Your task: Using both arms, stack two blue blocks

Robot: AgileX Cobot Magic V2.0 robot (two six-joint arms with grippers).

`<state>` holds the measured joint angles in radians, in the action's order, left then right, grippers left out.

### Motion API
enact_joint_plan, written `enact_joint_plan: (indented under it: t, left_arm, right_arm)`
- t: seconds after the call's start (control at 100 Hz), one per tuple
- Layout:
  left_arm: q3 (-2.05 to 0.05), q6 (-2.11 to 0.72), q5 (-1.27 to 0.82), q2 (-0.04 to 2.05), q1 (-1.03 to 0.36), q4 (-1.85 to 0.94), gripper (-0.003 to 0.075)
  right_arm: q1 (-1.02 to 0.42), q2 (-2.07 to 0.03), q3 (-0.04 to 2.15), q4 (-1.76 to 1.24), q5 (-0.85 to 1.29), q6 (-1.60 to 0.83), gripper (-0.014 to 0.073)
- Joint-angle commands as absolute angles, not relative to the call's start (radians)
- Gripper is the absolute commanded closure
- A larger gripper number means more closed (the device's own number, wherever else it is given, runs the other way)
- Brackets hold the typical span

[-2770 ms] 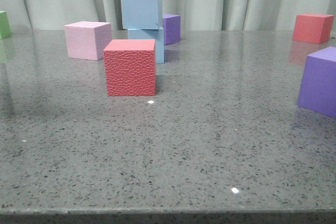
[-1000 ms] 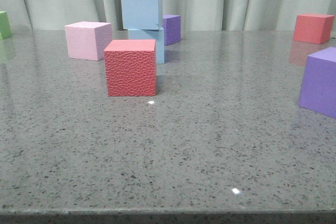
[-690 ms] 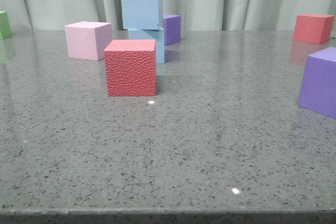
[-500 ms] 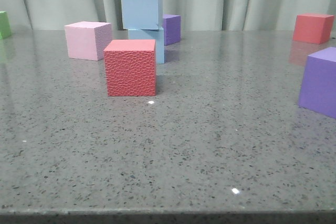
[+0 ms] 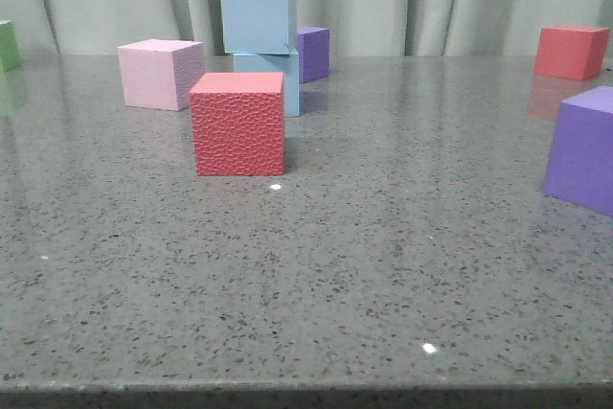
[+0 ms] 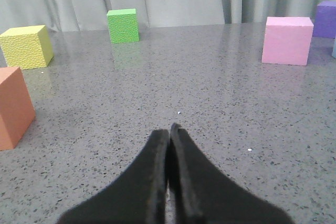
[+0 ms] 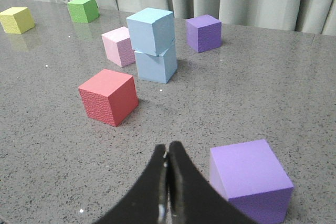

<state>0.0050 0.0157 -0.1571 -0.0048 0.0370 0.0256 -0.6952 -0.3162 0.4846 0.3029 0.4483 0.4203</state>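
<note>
Two sky-blue blocks stacked; upper cube (image 5: 257,14) slightly askew atop lower cube (image 5: 285,81)

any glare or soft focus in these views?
Front view: two small specular spots on the table, faint reflection under the far red cube, image slightly soft. Left wrist view: the left gripper blurs up close. Right wrist view: blue blocks sharp, soft shadows.

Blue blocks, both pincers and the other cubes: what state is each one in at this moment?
Upper blue block: resting on the lower one, twisted slightly, free.
Lower blue block: flat on the table.
Left pincer: shut, empty.
Right pincer: shut, empty.
Red cube: on the table, in front of the stack.
Pink cube: on the table, apart.
Near purple cube: on the table beside the right pincer.
</note>
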Motion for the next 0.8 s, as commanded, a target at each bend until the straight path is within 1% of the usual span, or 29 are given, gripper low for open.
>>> enact_joint_plan:
  t: [0.0,0.79]
  left_arm:
    - [0.008,0.014,-0.077,-0.039,0.041,0.016,0.0739]
    - [0.008,0.014,-0.077,-0.039,0.041,0.016,0.0739]
  right_arm:
    - [-0.69,-0.321,0.51,0.326,0.386,0.417,0.069]
    - [-0.69,-0.322,0.51,0.346,0.391,0.416,0.069]
